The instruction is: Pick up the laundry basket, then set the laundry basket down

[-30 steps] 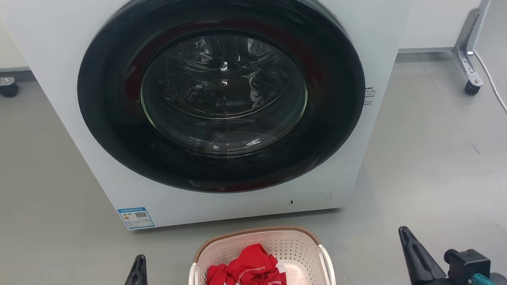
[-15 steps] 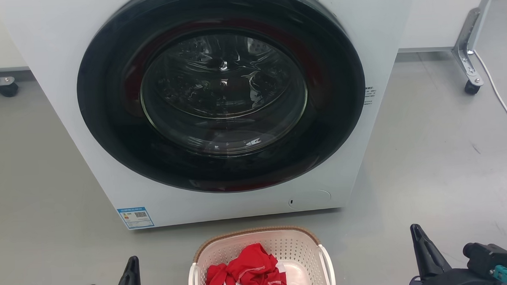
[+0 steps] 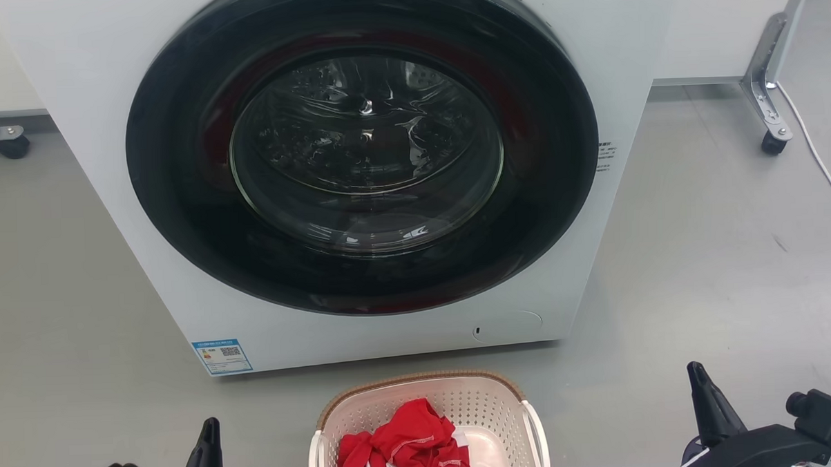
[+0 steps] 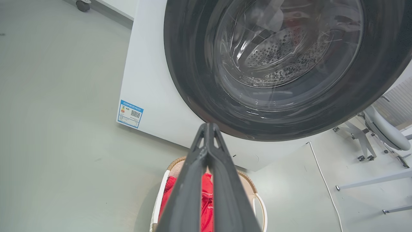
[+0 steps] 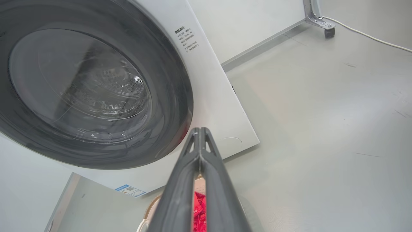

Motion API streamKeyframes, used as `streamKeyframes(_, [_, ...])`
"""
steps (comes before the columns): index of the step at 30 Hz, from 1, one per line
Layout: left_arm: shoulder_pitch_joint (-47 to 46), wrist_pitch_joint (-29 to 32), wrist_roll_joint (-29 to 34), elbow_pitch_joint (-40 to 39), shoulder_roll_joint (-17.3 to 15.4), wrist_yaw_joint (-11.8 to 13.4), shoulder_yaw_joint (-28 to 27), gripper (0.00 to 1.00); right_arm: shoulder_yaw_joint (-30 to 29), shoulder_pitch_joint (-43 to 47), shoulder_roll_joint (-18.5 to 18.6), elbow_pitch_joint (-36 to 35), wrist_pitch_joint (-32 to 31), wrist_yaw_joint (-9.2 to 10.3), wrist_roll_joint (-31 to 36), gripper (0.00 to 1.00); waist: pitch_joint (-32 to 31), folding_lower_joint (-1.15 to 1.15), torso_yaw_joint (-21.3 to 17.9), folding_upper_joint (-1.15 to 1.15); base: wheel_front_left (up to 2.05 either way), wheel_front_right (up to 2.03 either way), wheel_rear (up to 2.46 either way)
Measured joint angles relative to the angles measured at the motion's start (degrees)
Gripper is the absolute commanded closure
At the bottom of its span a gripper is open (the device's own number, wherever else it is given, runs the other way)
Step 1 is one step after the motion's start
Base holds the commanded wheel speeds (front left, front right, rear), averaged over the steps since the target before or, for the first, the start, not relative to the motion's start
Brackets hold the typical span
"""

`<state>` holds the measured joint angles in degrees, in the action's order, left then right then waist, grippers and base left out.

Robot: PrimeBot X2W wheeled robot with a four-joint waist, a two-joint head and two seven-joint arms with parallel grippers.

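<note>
Now the cream-white perforated plastic laundry basket (image 3: 478, 403) with a brown woven-look rim sits on the grey floor (image 3: 699, 251), just in front of the big white front-loading washing machine (image 3: 94, 148).
Crumpled red cloth (image 3: 409, 441) lies inside it. Before the machine's round dark door, the left gripper (image 3: 208, 434) hangs off the basket's left and the right gripper (image 3: 697, 379) off its right, both apart from it, each with fingertips pressed together on nothing.

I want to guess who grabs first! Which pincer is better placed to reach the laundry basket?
Probably the left. The left pincer sits closer to the laundry basket than the right pincer, which is farther out sideways. Both are shut.
</note>
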<state>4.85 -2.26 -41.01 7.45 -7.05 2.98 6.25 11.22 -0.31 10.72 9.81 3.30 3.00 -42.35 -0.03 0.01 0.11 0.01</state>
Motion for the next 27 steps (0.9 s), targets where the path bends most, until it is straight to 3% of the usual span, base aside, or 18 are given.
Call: streamKeyframes(27, [-3.7,3.7,-20.7,3.8,1.9,-4.1,-4.7,1.0,-7.8,-1.8,-3.4,3.1,-4.2,-4.05,-20.4,1.0,0.1,0.0,0.0,0.0,0.0,0.0,0.0])
